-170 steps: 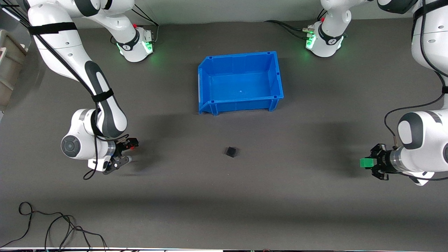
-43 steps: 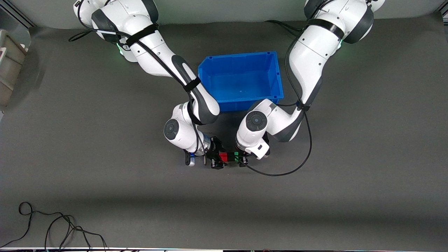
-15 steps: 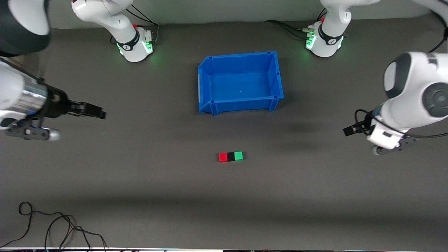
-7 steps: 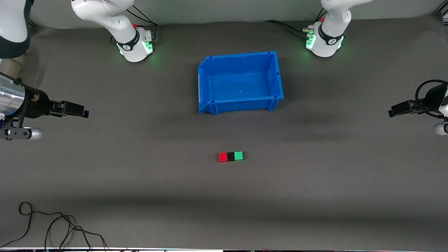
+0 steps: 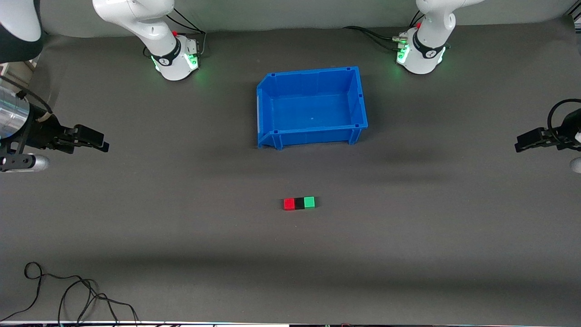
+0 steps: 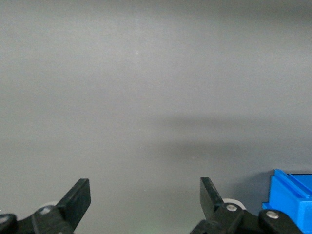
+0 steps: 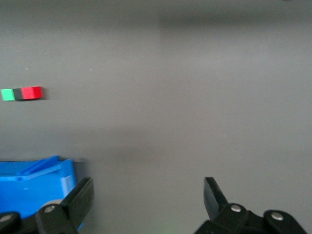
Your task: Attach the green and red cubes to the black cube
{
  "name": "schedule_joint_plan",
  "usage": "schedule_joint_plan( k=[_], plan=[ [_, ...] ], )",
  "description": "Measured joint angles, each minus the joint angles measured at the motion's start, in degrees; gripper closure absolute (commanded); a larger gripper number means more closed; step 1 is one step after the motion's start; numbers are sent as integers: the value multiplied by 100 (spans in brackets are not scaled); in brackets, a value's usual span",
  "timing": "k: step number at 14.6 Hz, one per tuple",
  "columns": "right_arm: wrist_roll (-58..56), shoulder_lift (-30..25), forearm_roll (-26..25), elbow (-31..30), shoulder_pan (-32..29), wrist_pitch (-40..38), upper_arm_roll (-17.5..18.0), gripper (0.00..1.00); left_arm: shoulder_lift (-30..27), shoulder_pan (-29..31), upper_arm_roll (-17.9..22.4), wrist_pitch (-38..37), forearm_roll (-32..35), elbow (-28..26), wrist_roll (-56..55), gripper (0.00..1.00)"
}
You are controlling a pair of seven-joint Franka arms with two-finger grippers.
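I counted three cubes on the worktop (image 5: 408,254), one of each colour, sitting in a single row with their sides touching. The black cube (image 5: 299,203) was in the middle, the red cube (image 5: 289,204) pressed against its side toward the right arm's end of the worktop, and the green cube (image 5: 309,202) against its side toward the left arm's end. The row lay nearer to the front camera than the one blue bin (image 5: 358,97), well apart from it, and roughly in line with the bin's middle. I saw nothing inside the bin.

Both arms were drawn back to the ends of the worktop, well clear of the cubes. The right gripper (image 5: 88,139) hung over bare worktop at the right arm's end, and its wrist view showed its jaws released, two black fingers (image 7: 80,200) spread wide with nothing between them. That same view caught the three cubes as a small strip in the distance and one corner of the bin.

The left gripper (image 5: 529,141) hung over bare worktop at the left arm's end. Its wrist view showed its jaws released too, the fingers (image 6: 78,197) wide apart and holding nothing, with a corner of the bin at the edge.

One loose black cable (image 5: 68,295) lay coiled near the front edge at the right arm's end.
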Motion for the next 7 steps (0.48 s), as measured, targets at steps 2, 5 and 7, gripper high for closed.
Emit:
schedule_joint_plan(
  k=[2, 5, 7],
  plan=[
    [-145, -175, -211, -183, -7, 164, 8, 0, 47, 12, 5, -1, 48, 54, 0, 0],
    [-185, -398, -245, -208, -34, 277, 9, 0, 37, 18, 24, 13, 33, 69, -32, 0],
    [-185, -501, -245, -216, -49, 279, 9, 0, 1, -52, 177, 81, -46, 74, -49, 0]
  ],
)
